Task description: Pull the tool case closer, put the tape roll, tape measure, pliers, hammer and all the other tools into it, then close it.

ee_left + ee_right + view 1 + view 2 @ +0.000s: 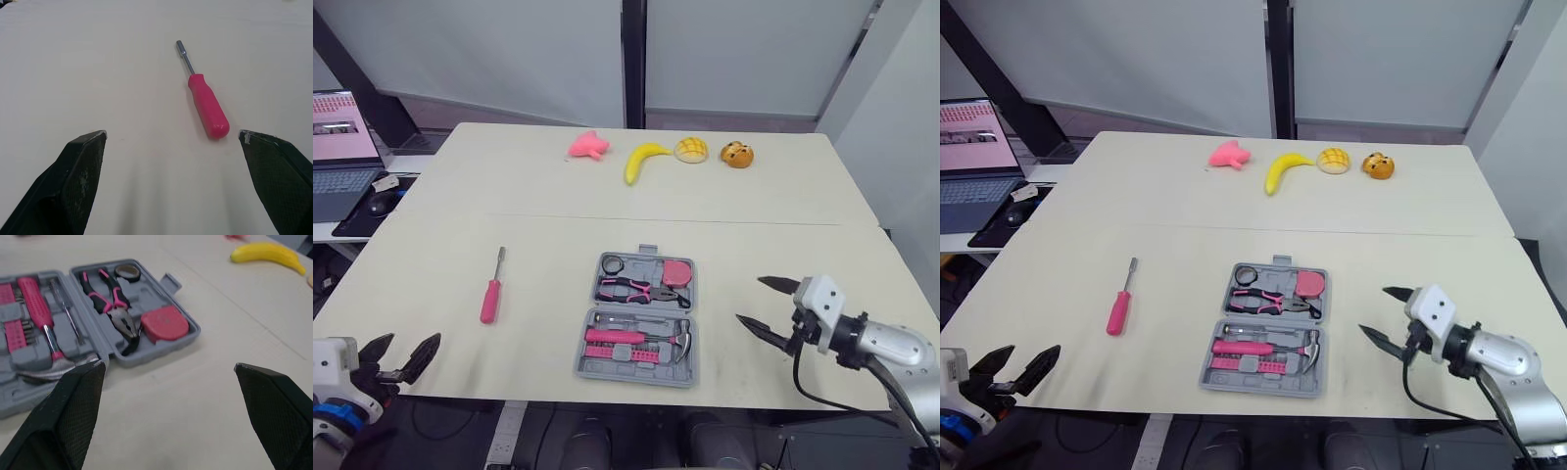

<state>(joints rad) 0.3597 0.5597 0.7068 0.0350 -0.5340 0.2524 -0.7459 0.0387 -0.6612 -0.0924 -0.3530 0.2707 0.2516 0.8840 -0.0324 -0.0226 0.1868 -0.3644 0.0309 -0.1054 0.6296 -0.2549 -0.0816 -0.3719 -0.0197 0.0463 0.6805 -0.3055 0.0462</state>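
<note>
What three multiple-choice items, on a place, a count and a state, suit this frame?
1. The screwdriver lies: A in the case; B on the table, left of the case; C under the case.
2. Items along the table's far edge: A two; B four; C six.
3. The case is: A open; B shut; C upside down.
Answers: B, bare table surrounds it; B, toy, banana, yellow bun and brown bun; A, both halves lie flat, insides up.

Left gripper (414,340) and right gripper (749,300) well apart, fingers (83,161) spread wide.
</note>
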